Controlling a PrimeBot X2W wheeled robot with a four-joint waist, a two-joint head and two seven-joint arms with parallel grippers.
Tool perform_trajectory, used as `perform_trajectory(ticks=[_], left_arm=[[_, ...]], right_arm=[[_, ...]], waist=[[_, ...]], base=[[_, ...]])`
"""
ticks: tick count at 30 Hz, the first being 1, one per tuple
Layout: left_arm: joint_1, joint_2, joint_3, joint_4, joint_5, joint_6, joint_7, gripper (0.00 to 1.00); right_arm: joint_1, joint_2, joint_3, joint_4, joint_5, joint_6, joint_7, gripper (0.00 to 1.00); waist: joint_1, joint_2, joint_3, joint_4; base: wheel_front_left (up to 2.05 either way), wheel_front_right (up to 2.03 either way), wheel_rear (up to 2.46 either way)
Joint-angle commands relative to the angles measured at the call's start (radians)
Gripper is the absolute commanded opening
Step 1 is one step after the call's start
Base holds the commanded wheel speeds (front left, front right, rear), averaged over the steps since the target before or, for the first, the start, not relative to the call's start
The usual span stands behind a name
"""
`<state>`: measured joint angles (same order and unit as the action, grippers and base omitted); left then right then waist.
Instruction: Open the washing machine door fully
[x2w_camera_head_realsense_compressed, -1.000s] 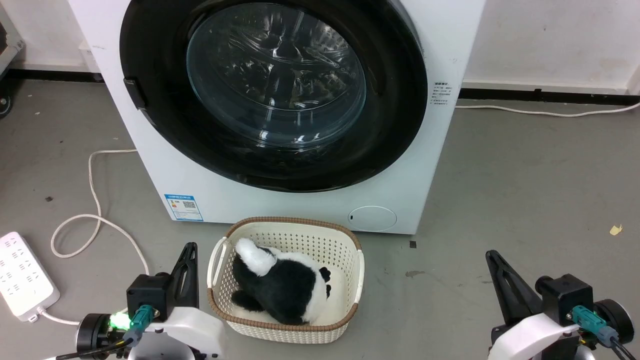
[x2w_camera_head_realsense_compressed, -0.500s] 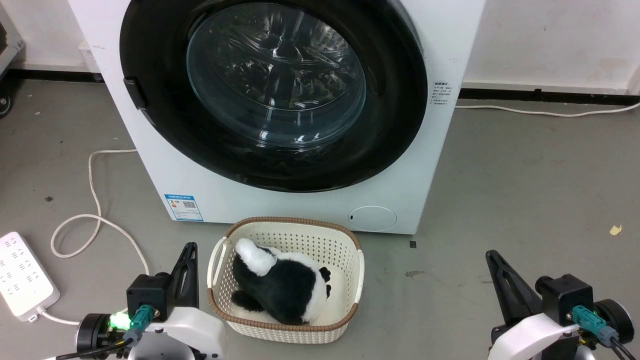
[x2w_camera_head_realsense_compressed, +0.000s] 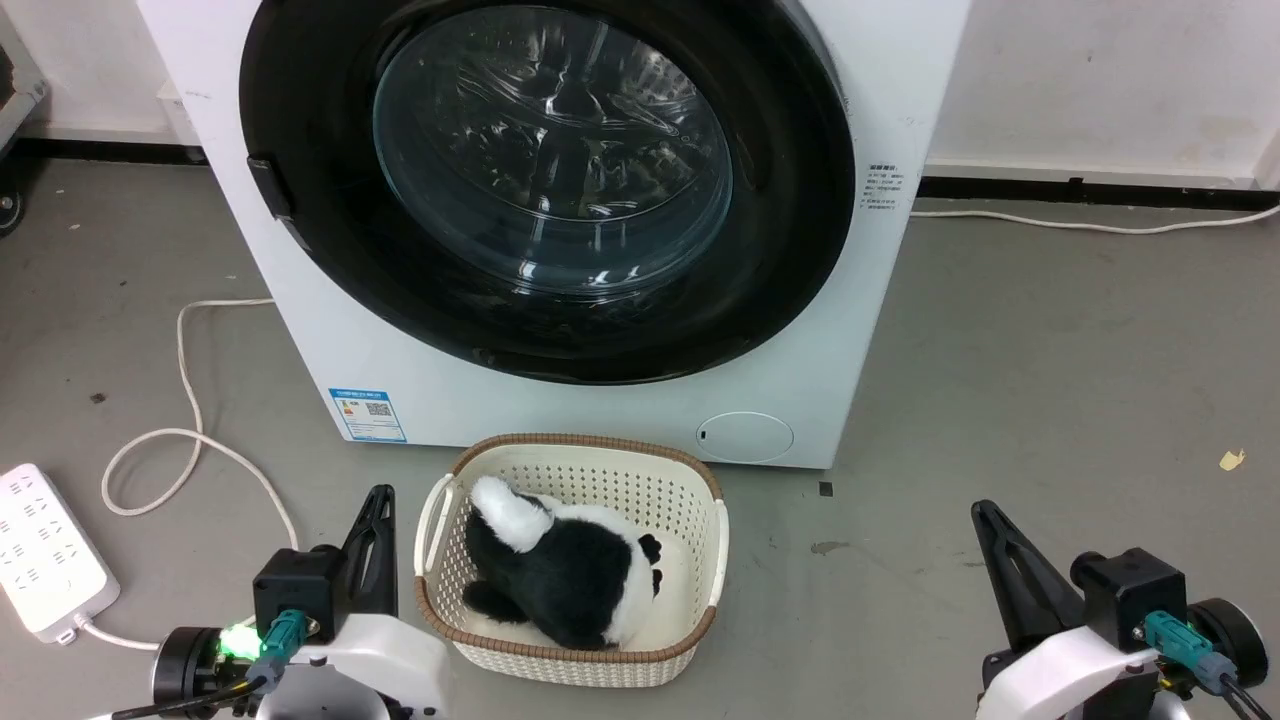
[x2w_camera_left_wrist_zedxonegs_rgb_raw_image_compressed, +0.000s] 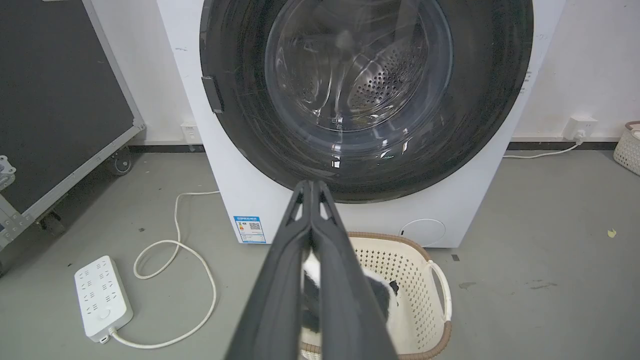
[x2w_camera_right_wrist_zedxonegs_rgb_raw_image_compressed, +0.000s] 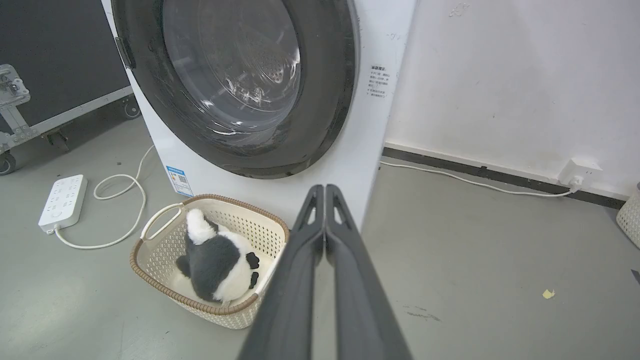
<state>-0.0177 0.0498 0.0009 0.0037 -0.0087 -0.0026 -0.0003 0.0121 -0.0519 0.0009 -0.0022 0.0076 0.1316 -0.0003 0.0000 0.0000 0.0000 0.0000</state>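
Observation:
The white washing machine (x2w_camera_head_realsense_compressed: 330, 340) stands on the grey floor ahead. Its round door (x2w_camera_head_realsense_compressed: 790, 200), a glossy black ring around a clear bulging window, lies flat against the front, with a small dark handle tab (x2w_camera_head_realsense_compressed: 268, 186) at its left rim. Through the window of the door (x2w_camera_left_wrist_zedxonegs_rgb_raw_image_compressed: 490, 90) the steel drum shows. My left gripper (x2w_camera_head_realsense_compressed: 380, 497) rests low at the lower left, fingers shut on nothing, well short of the machine. My right gripper (x2w_camera_head_realsense_compressed: 983, 510) sits at the lower right, also shut and empty. In the wrist views the left gripper (x2w_camera_left_wrist_zedxonegs_rgb_raw_image_compressed: 311, 184) and right gripper (x2w_camera_right_wrist_zedxonegs_rgb_raw_image_compressed: 324, 188) have fingertips pressed together.
A cream basket (x2w_camera_head_realsense_compressed: 700, 480) holding a black-and-white plush toy (x2w_camera_head_realsense_compressed: 560, 575) sits on the floor between my grippers, right before the machine. A white power strip (x2w_camera_head_realsense_compressed: 45, 550) and its looping cord (x2w_camera_head_realsense_compressed: 190, 440) lie at left. A black wheeled case (x2w_camera_left_wrist_zedxonegs_rgb_raw_image_compressed: 60, 100) stands left of the machine.

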Motion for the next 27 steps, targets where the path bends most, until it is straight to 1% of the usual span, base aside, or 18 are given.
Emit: perform_trajectory(ticks=[1, 4, 5, 27], left_arm=[[0.018, 0.0, -0.001, -0.004, 0.009, 0.003, 0.0, 0.0], [0.018, 0.0, -0.001, -0.004, 0.009, 0.003, 0.0, 0.0], [0.0, 0.0, 0.0, 0.0, -0.001, 0.0, 0.0, 1.0], [0.006, 0.0, -0.02, -0.001, -0.029, 0.017, -0.04, 1.0]], right_arm=[[-0.012, 0.002, -0.001, 0.002, -0.008, -0.001, 0.0, 0.0], [-0.012, 0.002, -0.001, 0.002, -0.008, -0.001, 0.0, 0.0], [0.0, 0.0, 0.0, 0.0, 0.0, 0.0, 0.0, 1.0], [-0.004, -0.003, -0.008, -0.002, 0.014, 0.0, -0.04, 1.0]], waist=[[0.0, 0.0, 0.0, 0.0], [0.0, 0.0, 0.0, 0.0], [0.0, 0.0, 0.0, 0.0], [0.0, 0.0, 0.014, 0.007]], base=[[0.0, 0.0, 0.0], [0.0, 0.0, 0.0], [0.0, 0.0, 0.0], [0.0, 0.0, 0.0]])
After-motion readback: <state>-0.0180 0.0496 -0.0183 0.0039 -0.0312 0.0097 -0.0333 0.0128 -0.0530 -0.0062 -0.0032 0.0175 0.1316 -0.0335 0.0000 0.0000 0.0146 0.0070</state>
